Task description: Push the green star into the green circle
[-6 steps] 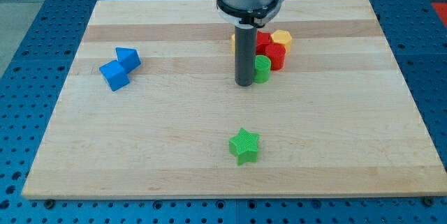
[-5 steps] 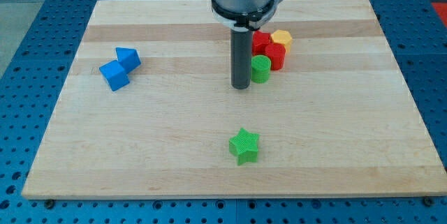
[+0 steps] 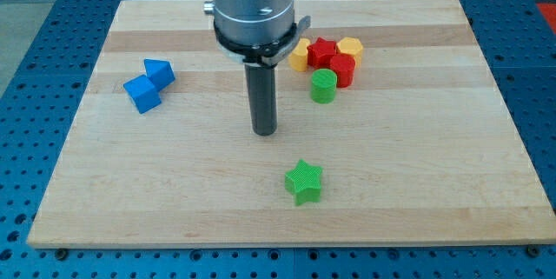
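Camera view: the green star (image 3: 303, 182) sits low on the pale wooden counter (image 3: 434, 166), well apart from the green circle (image 3: 323, 85) up by the red and yellow cluster (image 3: 328, 54). My tip (image 3: 264, 131) stands between them, touching neither; there's no gripper, just the rod. Blue pegboard (image 3: 35, 70) frames the counter.

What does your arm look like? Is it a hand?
No hand. My arm ends in a wide, round, shiny grey metal cylinder with a darker ring at its bottom. A straight dark grey rod sticks down from it, and my tip is its flat, blunt end.
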Motion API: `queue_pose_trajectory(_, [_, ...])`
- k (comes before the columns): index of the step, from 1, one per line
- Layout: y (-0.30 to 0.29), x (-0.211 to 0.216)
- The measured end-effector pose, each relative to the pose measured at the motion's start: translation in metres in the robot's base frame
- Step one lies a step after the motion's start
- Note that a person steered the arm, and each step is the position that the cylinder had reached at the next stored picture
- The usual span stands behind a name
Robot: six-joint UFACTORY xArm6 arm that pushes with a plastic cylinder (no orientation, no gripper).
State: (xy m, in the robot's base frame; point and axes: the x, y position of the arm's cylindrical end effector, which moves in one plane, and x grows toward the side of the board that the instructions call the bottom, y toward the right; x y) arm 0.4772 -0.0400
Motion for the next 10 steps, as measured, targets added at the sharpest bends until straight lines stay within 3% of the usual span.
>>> queue_pose_trajectory(3, [-0.041, 0.078])
queue_pose_trajectory(5, [-0.019, 0.127])
queue_pose_trajectory(7, [0.041, 0.139])
queue_pose_trajectory(10, [0.06, 0.128])
